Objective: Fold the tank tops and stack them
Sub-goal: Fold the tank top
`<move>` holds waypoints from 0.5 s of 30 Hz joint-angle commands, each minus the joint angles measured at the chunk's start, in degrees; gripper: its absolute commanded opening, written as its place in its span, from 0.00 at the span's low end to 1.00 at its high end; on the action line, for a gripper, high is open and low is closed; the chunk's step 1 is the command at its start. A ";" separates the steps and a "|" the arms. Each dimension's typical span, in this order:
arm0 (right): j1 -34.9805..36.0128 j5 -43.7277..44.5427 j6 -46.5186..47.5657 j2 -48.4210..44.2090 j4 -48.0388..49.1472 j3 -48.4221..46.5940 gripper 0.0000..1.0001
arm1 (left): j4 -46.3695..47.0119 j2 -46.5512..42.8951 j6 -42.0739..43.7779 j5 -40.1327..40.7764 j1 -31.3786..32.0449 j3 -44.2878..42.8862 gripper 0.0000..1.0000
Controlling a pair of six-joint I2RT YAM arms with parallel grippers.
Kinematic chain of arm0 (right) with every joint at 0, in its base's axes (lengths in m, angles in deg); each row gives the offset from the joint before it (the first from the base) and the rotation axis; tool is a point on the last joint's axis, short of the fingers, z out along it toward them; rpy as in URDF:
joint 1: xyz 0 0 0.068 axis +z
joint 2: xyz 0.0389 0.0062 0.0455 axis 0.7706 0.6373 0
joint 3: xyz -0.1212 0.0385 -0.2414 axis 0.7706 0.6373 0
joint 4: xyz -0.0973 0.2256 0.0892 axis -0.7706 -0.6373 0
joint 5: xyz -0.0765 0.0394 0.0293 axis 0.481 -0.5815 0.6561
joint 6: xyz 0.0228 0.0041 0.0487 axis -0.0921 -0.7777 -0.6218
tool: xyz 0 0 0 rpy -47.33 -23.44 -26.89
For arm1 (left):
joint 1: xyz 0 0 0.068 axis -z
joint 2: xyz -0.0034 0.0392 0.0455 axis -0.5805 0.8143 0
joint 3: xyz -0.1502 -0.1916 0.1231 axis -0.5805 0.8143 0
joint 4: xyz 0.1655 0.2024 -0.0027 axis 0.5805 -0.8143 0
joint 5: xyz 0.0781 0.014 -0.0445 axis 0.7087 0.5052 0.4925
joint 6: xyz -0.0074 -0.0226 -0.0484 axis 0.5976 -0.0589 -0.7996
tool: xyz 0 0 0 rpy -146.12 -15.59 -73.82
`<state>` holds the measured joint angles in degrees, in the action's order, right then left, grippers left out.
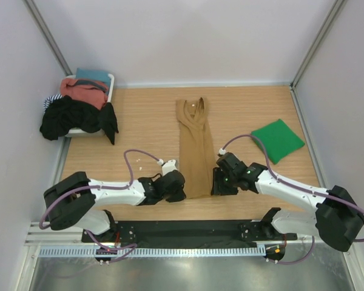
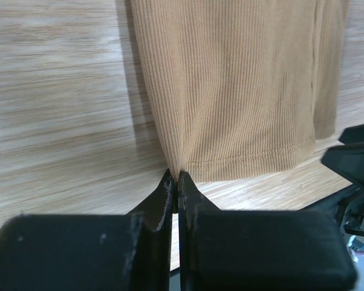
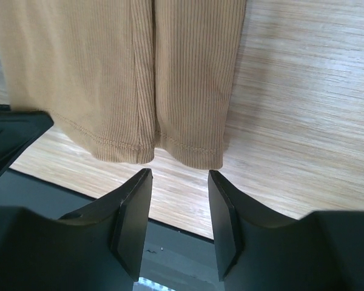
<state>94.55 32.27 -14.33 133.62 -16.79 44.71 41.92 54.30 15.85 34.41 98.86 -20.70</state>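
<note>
Left gripper [image 2: 175, 177] pinching tan tank top [image 2: 230, 91] at near-left hem corner; right gripper [image 3: 179, 182] spread, just short of its near-right hem; green tank top [image 1: 278, 140] folded, well right.

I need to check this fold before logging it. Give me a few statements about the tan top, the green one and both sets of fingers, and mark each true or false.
1. The left arm's fingers are closed on a near hem corner of the tan ribbed tank top. True.
2. The right arm's fingers are clamped on that hem. False: they stand apart, just short of it.
3. The folded bright green tank top lies on the tan one. False: it lies apart, on the wooden table to the right.
4. A white bin at the far left holds a heap of clothes. True.
</note>
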 commanded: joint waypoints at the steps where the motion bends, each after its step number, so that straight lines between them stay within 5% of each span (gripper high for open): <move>1: 0.24 -1.01 -0.69 -2.64 0.55 -0.46 0.48 | -0.98 -2.30 -0.54 2.11 0.17 1.17 0.01; 8: 0.24 -1.80 -1.13 0.08 2.92 1.21 0.45 | -2.47 -3.97 -0.27 2.55 0.17 1.70 0.03; 15: 0.24 -0.23 -1.22 1.66 5.12 2.18 0.41 | -2.82 -5.02 0.08 1.94 0.26 1.96 0.24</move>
<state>94.55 31.18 -14.64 134.84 -13.89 46.76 39.82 51.18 15.99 35.66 98.86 -19.24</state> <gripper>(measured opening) 0.418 0.198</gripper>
